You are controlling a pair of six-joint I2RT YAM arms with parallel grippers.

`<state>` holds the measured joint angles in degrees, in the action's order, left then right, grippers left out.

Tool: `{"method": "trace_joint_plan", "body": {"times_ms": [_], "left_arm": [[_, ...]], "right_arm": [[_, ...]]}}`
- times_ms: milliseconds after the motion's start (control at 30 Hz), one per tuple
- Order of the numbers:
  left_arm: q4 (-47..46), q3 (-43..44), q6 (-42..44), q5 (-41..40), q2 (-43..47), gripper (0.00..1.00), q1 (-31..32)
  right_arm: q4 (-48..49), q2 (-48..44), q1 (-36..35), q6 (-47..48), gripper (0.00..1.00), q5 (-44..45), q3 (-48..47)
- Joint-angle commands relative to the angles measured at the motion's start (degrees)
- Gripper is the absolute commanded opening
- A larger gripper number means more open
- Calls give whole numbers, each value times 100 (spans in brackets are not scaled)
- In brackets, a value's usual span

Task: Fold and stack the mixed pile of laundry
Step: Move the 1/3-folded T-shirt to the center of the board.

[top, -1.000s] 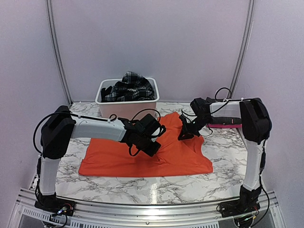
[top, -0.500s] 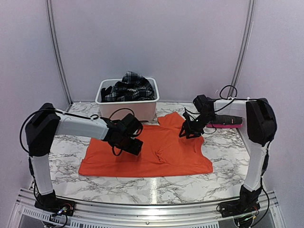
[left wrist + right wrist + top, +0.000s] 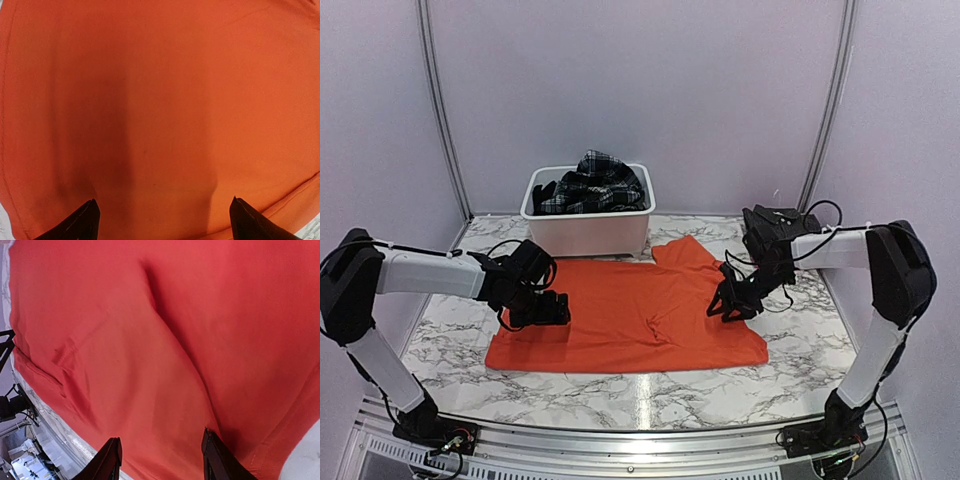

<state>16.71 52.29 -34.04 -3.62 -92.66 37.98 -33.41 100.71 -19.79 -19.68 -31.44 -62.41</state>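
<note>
Jaws on both arms stand apart, with nothing pinched between them. In the left wrist view the left gripper [image 3: 162, 220] shows only two black fingertips [image 3: 82, 225], cut off at the lower corners of the picture, with smooth orange cloth filling everything between and beyond them. The right gripper [image 3: 162, 460] shows the same way in its own view. Its two dark tips are set closer together, and a long crease in the cloth runs down toward the tip on the right.

From above, the orange T-shirt [image 3: 620, 320] lies spread at the middle of the marble table [image 3: 620, 395], with a bunched flap at its 1 o'clock corner. Whether that flap is a sleeve or the neck cannot be told. The left gripper [image 3: 545, 308] sits over the shirt's 9 o'clock edge and the right gripper [image 3: 730, 305] over its 3 o'clock side. In this view both are black lumps against the cloth, so their fingers cannot be separated, nor can contact with the shirt be judged.

At 12 o'clock from the shirt, just beyond its far edge, stands the white tub [image 3: 590, 232]. The plaid skirt [image 3: 600, 180] is heaped above the rim, and a dark cloth piece [image 3: 545, 190] shows at its 9 o'clock side. The tub wall hides whatever lies lower.
</note>
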Motion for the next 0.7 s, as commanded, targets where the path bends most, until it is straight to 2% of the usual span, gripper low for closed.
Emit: {"method": "trace_joint_plan", "body": {"times_ms": [0, 100, 200, 367, 667], "left_arm": [[101, -314, -478, 454, -184, 91, -53], [79, -601, -796, 708, -139, 84, 13], [149, -847, -918, 561, 20, 81, 256], [170, -1491, -1693, 704, 364, 74, 576], [416, -2540, -3374, 616, 1509, 72, 1524]], "right_arm": [[335, -40, -67, -348, 50, -5, 414], [338, -174, -110, -408, 49, 183, 862], [346, -324, -120, -478, 49, 317, 1357], [425, -655, -146, -675, 48, 325, 2218], [225, -1675, -266, -959, 48, 193, 3094]]}}
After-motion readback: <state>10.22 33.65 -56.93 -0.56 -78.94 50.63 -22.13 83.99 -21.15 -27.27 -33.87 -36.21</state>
